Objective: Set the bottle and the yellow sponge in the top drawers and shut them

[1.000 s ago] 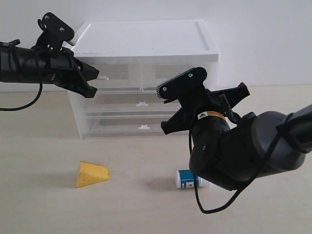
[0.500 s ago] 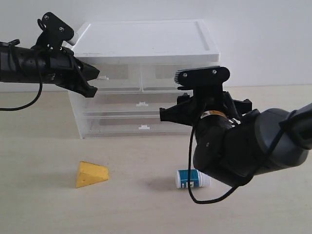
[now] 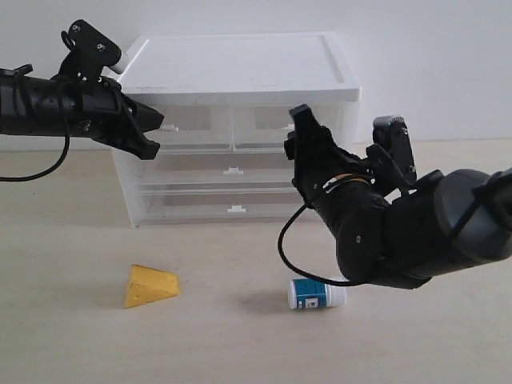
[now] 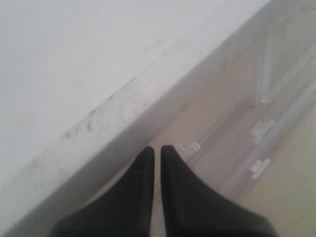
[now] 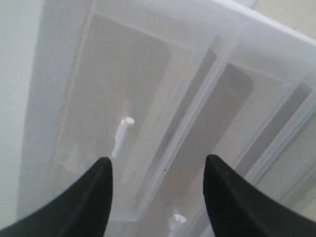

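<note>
The white bottle with its teal label lies on its side on the table, under my right arm. Left of it the yellow sponge rests alone. Both top drawers, left and right, sit flush in the white cabinet. My left gripper is shut and empty, its tips just short of the left drawer's tab handle. My right gripper is open and empty in front of the right top drawer, whose tab handle shows ahead of the fingers.
Two full-width drawers fill the cabinet below the top pair, each with a small tab. The wooden table runs from the cabinet to the near edge. A pale wall stands behind.
My right wrist has rolled and swung toward the cabinet front, and its gripper now faces the right top drawer. The left arm, bottle and sponge have not moved.
</note>
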Motion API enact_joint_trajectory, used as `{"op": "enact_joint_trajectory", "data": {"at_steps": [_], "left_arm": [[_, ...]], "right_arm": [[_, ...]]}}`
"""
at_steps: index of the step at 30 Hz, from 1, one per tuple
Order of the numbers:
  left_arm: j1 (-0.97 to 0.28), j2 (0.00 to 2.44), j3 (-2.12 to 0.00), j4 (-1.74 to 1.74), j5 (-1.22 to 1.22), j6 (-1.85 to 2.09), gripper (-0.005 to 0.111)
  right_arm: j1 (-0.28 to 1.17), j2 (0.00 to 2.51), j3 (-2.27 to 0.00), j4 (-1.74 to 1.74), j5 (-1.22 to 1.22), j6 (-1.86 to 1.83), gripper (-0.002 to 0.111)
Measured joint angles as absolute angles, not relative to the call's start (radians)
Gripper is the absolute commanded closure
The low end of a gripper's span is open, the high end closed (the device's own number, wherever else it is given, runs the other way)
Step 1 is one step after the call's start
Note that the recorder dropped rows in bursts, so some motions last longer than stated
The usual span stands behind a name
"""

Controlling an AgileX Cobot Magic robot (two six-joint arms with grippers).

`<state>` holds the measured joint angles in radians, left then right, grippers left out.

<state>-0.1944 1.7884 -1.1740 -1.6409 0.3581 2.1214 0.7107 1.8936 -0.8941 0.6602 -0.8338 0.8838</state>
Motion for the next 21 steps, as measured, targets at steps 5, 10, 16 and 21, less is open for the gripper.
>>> {"op": "enact_joint_trajectory", "data": {"at_steps": [5, 10, 16, 21], "left_arm": [[-0.194, 1.788, -1.174, -1.643, 0.363, 2.121, 0.103], [-0.192, 1.788, -1.174, -1.643, 0.37, 2.121, 0.103], [-0.192, 1.788, -1.174, -1.643, 0.371, 2.114, 0.103], [-0.192, 1.788, -1.174, -1.643, 0.371, 2.114, 0.103]], "right_arm": [[0.646, 1.902, -0.854, 0.519, -0.862, 1.26, 0.058], [0.606, 1.969, -0.846, 0.361, -1.024, 1.556, 0.058], [0.606, 2.064, -0.886, 0.272, -1.142, 1.573, 0.058], [0.601, 2.092, -0.916, 0.266, -1.201, 1.499, 0.058]]}}
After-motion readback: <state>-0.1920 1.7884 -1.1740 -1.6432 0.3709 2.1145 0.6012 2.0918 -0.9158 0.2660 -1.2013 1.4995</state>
